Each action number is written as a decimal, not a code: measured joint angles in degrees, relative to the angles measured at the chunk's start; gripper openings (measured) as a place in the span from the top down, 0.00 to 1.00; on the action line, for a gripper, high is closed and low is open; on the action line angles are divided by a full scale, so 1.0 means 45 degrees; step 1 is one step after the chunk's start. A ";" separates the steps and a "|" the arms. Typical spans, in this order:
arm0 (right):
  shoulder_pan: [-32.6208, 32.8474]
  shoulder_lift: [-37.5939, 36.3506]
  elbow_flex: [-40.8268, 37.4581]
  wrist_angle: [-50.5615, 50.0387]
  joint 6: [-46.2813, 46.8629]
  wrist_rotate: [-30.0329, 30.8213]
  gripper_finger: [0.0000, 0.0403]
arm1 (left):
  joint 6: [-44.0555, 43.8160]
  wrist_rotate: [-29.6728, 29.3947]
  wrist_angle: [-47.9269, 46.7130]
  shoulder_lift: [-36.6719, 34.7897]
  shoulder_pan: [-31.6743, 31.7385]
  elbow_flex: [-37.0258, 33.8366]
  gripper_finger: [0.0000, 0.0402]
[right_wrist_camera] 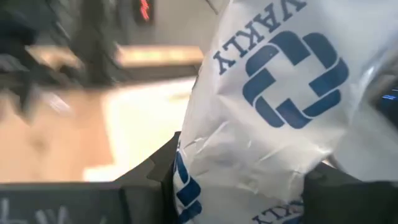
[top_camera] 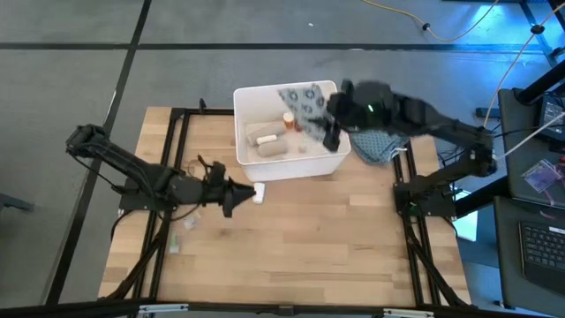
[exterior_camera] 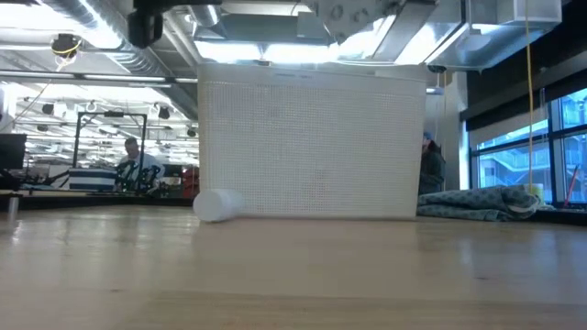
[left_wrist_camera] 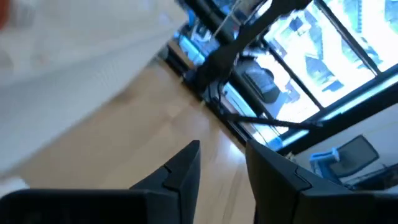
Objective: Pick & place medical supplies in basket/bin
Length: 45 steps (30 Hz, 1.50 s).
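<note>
The white tub (top_camera: pixel 252 168) stands at the table's far middle, and in the low view its wall (exterior_camera: pixel 312 137) fills the centre. Inside lie a beige roll (top_camera: pixel 264 136), a white roll (top_camera: pixel 269 151) and a red bottle (top_camera: pixel 290 118). My right gripper (top_camera: pixel 323 117) hovers over the tub's far right corner, shut on a flat white packet (top_camera: pixel 301 98) with a blue-grey print. My left gripper (top_camera: pixel 240 196) is open, well above the table just near of the tub. A small white roll (top_camera: pixel 258 193) lies on the table below its tips, untouched, and it also shows in the low view (exterior_camera: pixel 217 204). My right gripper (right_wrist_camera: pixel 242 186) pinches the flat packet between its two fingers, at one end of the crinkled plastic (right_wrist_camera: pixel 249 165). The printed rest of the packet (right_wrist_camera: pixel 280 81) spreads out beyond the fingers. It is lifted clear, above the tub's far right corner.
A blue-grey patterned cloth (top_camera: pixel 380 146) lies bunched to the right of the tub, and it shows in the low view (exterior_camera: pixel 486 202). Small pale bits (top_camera: pixel 181 237) lie on the wood near the left arm. The near half of the table is bare wood (top_camera: pixel 309 256). People stand in the room beyond.
</note>
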 joint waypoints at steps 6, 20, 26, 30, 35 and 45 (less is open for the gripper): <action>-0.2042 0.2180 0.2403 -0.2412 -0.2986 -0.1954 0.58 | 0.1802 0.0347 -0.0216 -0.1424 0.0756 -0.0010 0.69; -0.3375 0.6533 0.2803 -0.4947 -0.7248 -0.4090 0.56 | 0.3000 0.0354 -0.2764 -0.3521 0.1914 -0.0010 0.69; -0.3352 0.7399 0.2803 -0.6176 -0.7897 -0.5545 0.56 | 0.2902 0.0362 -0.3151 -0.3575 0.2258 -0.0010 0.69; -0.3243 0.7680 0.2803 -0.6534 -0.7948 -0.5714 0.56 | 0.2892 0.0362 -0.3284 -0.3575 0.2469 -0.0010 0.69; -0.3235 0.7719 0.2803 -0.6513 -0.7996 -0.6276 0.56 | 0.2641 0.0362 -0.3318 -0.3570 0.2720 -0.0010 0.69; -0.3230 0.7755 0.2799 -0.6724 -0.7712 -0.7097 0.56 | 0.2550 0.0443 -0.3516 -0.3570 0.2818 -0.0010 0.69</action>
